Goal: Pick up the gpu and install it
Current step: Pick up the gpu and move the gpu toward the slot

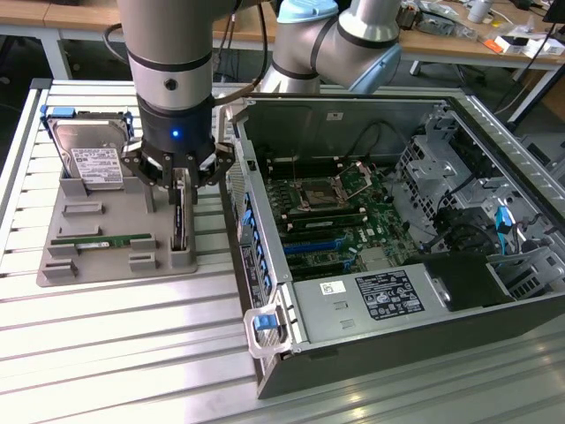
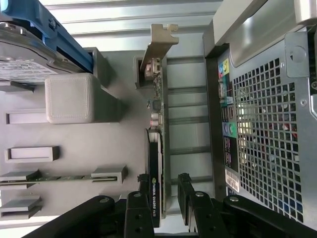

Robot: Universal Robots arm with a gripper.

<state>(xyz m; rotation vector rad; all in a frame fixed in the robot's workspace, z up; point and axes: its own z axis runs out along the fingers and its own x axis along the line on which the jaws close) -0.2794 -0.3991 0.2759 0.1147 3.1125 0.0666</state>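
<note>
Grey plastic tray (image 1: 88, 261) (image 2: 116, 144) on the slatted aluminium table (image 1: 132, 353) carries the slim black rectangular gpu (image 1: 179, 221) (image 2: 157, 148), which stands on edge in a slot at the side nearest the open metal computer case (image 1: 371, 300) (image 2: 267, 124). My gripper (image 1: 181, 185) (image 2: 164, 179) hangs over the card, partly open, with 1 finger (image 2: 143, 187) on each side and nothing clamped. On the same tray, toward the exterior view's left, stands the silver boxy hard drive (image 1: 93, 155) (image 2: 25, 54), and the thin green memory stick (image 1: 101, 239) (image 2: 54, 177) stands on edge.
</note>
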